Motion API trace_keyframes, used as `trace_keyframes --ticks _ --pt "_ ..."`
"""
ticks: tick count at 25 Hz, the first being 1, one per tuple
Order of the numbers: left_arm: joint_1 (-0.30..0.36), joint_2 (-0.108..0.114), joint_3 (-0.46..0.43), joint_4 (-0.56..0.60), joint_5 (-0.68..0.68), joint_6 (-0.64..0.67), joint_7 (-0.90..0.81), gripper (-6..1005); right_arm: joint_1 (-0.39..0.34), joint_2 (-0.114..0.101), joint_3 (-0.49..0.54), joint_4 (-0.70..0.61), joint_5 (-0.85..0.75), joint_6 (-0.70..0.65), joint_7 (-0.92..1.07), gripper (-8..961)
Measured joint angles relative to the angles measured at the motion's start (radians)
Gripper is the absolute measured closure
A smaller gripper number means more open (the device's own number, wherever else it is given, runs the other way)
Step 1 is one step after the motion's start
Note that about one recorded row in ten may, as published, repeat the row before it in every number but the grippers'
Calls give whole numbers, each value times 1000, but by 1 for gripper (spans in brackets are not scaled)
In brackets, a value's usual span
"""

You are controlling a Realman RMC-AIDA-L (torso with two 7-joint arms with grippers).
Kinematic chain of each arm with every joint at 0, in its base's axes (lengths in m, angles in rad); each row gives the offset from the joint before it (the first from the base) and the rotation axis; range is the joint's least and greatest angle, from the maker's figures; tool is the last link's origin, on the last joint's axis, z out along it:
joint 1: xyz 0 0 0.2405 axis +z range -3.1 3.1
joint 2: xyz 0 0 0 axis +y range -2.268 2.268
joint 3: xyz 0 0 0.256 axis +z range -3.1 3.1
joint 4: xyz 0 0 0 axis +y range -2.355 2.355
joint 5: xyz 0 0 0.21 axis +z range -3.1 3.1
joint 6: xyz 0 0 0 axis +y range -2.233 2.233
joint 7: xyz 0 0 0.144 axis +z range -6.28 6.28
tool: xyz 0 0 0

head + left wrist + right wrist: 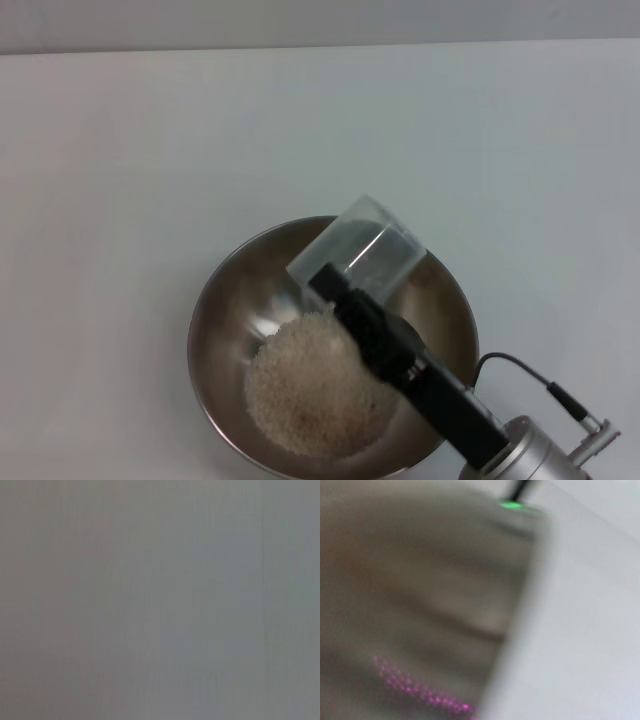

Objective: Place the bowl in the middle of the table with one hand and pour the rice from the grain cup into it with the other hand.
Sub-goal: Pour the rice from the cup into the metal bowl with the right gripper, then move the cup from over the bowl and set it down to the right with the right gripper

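Your right gripper (335,285) is reaching in from the near right, its black jaws clamping the clear, tapered grain cup (362,247) tipped over the bowl (225,300). That wide, shiny steel bowl is sitting on the smooth white table (120,180), cradling a pale, grainy heap of rice (305,385).

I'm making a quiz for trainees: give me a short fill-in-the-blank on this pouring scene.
1. The rice lies heaped inside the ____.
2. The grain cup is held tipped over by the ____ gripper.
3. The bowl stands on the white ____.
4. The tipped cup looks nearly ____.

Missing words: bowl; right; table; empty
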Motion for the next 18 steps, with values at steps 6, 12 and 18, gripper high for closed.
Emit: trace_keyframes --ticks 6,12,18 --pt "0 0 0 -1 0 0 0 172 -7 0 3 24 7 -101 409 938" --pt "-3 0 1 -2 0 0 0 172 -21 0 18 27 55 -187 818 938" --pt "-3 0 5 -2 0 0 0 172 -21 -8 38 8 140 -279 1323 938"
